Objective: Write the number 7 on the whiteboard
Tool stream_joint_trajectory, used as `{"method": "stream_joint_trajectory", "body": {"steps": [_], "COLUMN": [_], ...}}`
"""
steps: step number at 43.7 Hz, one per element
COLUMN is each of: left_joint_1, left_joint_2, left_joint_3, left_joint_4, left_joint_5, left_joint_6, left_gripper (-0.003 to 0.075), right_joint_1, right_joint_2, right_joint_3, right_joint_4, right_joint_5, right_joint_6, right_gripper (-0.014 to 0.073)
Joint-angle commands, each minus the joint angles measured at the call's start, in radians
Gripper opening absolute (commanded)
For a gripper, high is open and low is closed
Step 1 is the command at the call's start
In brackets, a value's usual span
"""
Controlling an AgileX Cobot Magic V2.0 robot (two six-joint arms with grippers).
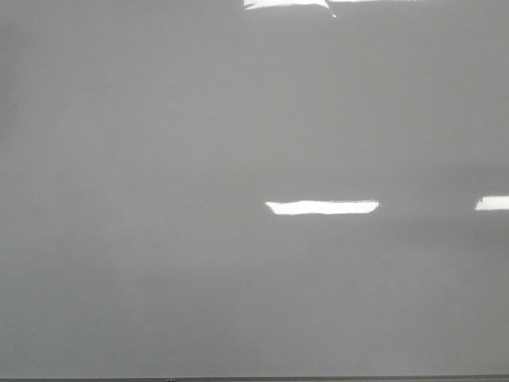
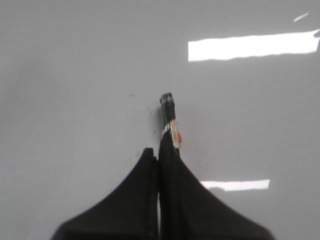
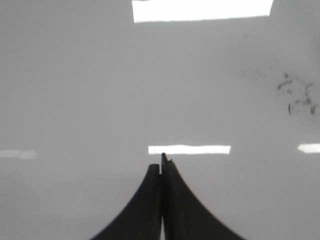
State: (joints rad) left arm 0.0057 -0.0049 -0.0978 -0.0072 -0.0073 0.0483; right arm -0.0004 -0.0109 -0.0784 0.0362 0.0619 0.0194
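The whiteboard (image 1: 159, 199) fills the front view, pale grey and glossy, with bright glare patches and a thin dark bottom edge. No number 7 shows on it in any view. Neither gripper shows in the front view. In the left wrist view my left gripper (image 2: 158, 152) is shut on a black marker (image 2: 170, 117) whose end sticks out past the fingertips over the board (image 2: 75, 75). In the right wrist view my right gripper (image 3: 161, 167) is shut and empty above the board (image 3: 75, 90).
Faint black smudge marks (image 3: 297, 97) show on the board in the right wrist view. A few tiny dark specks (image 2: 132, 95) lie near the marker's end in the left wrist view. Glare bars (image 1: 322, 207) cross the board.
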Motion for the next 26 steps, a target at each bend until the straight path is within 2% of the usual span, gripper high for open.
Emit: {"method": "stream_joint_trajectory", "body": {"steps": [1,17,26], "left_joint_1": [-0.006,-0.006,-0.006], "left_joint_2": [0.003,0.265,0.400], "left_joint_3": [-0.143,-0.540,-0.612], "left_joint_4": [-0.012,-0.012,-0.012], "left_joint_5": [0.001,0.327,0.353], "left_joint_6": [-0.009,-0.009,-0.009], "left_gripper": [-0.0020,-0.0020,-0.0020], "right_joint_1": [-0.005,-0.005,-0.005], "right_joint_2": [-0.007,0.246,0.404], "right_joint_3": [-0.124,-0.531,-0.639], "right_joint_4": [-0.011,-0.011,-0.011], "right_joint_5": [-0.021,0.285,0.401], "right_joint_6": [-0.013,-0.019,-0.019], "right_gripper": [-0.0069,-0.0069,-0.0069]}}
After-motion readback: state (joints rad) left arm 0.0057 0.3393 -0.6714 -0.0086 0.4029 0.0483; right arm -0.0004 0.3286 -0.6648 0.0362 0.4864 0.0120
